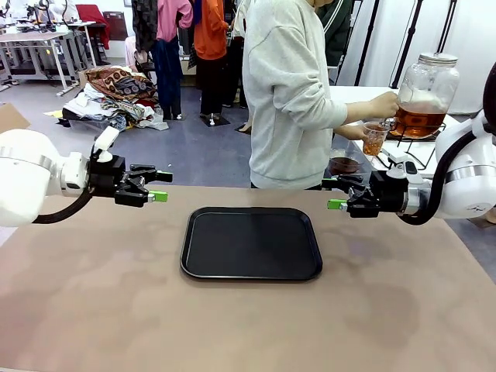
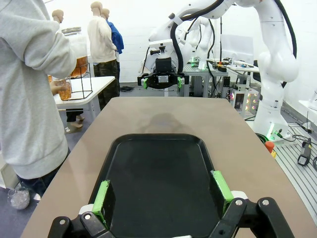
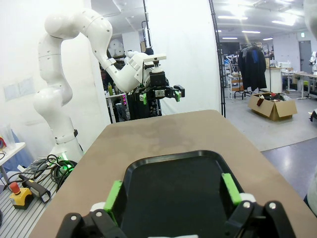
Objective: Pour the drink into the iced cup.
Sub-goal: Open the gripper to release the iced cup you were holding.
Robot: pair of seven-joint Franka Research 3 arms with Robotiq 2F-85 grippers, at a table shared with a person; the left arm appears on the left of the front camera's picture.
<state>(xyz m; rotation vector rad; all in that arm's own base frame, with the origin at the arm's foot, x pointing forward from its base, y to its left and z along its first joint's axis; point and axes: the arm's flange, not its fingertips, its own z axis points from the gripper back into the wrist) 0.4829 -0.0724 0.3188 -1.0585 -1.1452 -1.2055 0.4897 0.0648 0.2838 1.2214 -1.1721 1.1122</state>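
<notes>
**Drink being drawn from the dispenser while both arms are waiting at the tray**

The drink (image 1: 418, 120), a clear amber-brown liquid, is sitting in the lower part of a round glass dispenser jar (image 1: 428, 85) with a metal lid (image 1: 439, 58). The jar is standing on a wire stand (image 1: 418, 147) on a white side table (image 1: 349, 97) at the far right of the scene, beyond the brown table (image 1: 93, 294). A person in a pale grey sweatshirt (image 1: 287, 93) is standing at the far side, turned toward the jar. One of the person's hands (image 1: 385, 103) is resting against the jar, and the other is holding a clear cup (image 1: 374, 139) just beside its base; the cup is already showing amber liquid. A small bowl with dark contents (image 1: 344, 164) is sitting lower down beside the side table, left of the cup.

On the brown table, a black tray (image 1: 252, 242) is lying at the centre. The left gripper (image 1: 161, 186) is hovering to the tray's left and the right gripper (image 1: 335, 195) to its right, each pointing inward toward the other. Both are showing their green-padded jaws spread wide apart, holding nothing.
</notes>
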